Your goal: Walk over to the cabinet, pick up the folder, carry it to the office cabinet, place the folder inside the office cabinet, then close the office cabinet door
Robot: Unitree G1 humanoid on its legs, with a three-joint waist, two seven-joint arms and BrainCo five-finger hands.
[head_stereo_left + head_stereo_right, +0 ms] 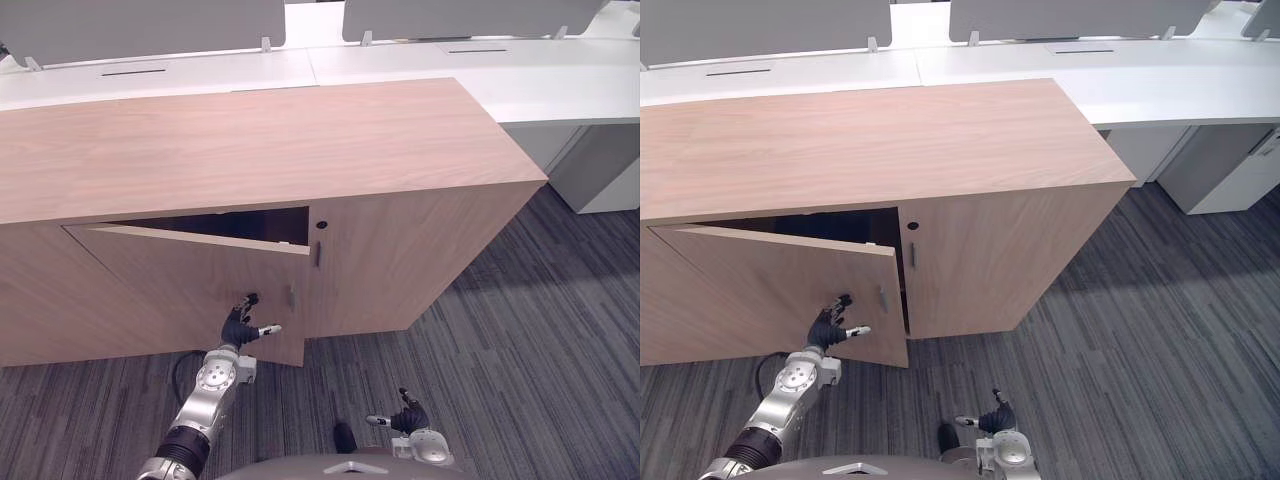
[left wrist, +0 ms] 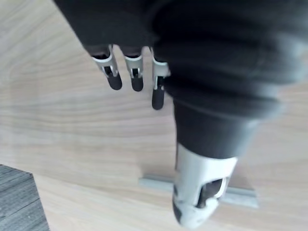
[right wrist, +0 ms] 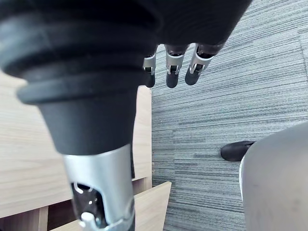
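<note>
The left hand is held straight-fingered at the ajar cabinet door, lower left; the right hand is held loosely open, bottom centre.

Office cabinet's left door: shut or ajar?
Ajar. The left door angles out from the office cabinet, with a dark gap behind its top edge. The left robot hand is straight-fingered at its face.

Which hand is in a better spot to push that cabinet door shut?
The left hand: it is open, right at the part-open door, beside its handle. The right hand hangs low over the carpet, away from the cabinet.
</note>
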